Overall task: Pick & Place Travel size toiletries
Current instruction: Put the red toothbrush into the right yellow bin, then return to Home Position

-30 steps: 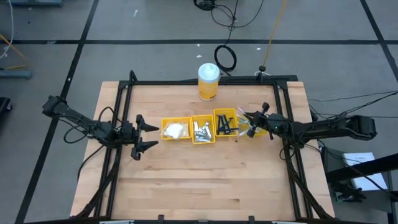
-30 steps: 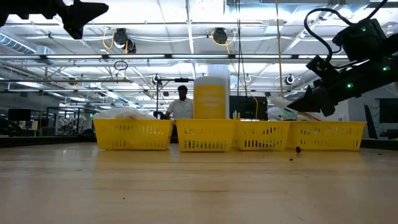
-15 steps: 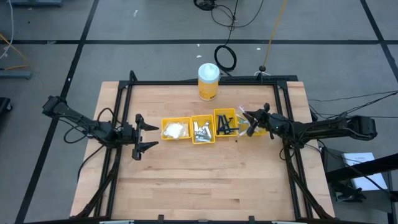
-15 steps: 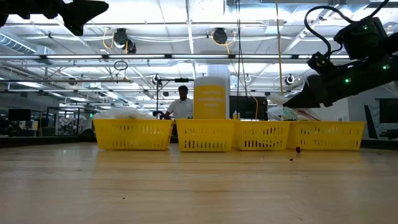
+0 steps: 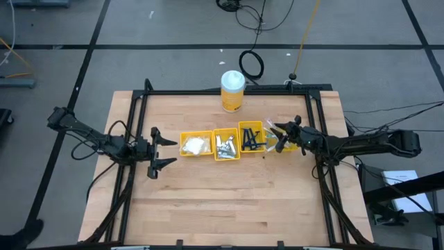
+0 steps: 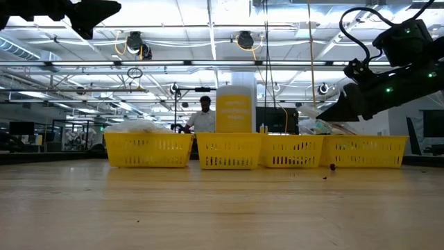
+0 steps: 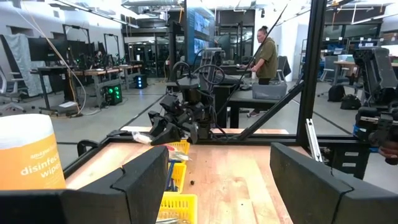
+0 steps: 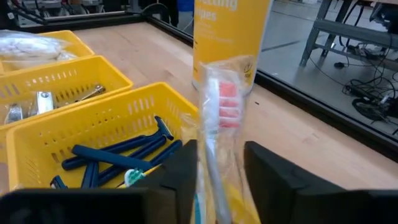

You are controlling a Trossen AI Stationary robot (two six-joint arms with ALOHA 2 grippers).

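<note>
Four yellow bins stand in a row at mid-table. They hold white packets, silvery sachets and dark blue razors. The rightmost bin lies under my right gripper. A toothbrush with red bristles, in a clear wrapper, sticks out forward between that gripper's parted fingers, above the rightmost bin. My left gripper hangs open and empty, raised, left of the packet bin. My right gripper has the toothbrush's wrapped handle between its two fingers, which come level from the table's right side and lie along it. The handle is thinner than the gap. The clear wrapper reaches toward both fingers; whether it touches them I cannot tell.
A tall yellow canister with a white lid stands behind the bins toward the far edge. A black frame runs around the work area. Bare wood lies in front of the bins. A person stands in the room beyond.
My right gripper has rolled about its own pointing line while staying over the rightmost bin, the toothbrush still in front of it. My left gripper has kept its place.
</note>
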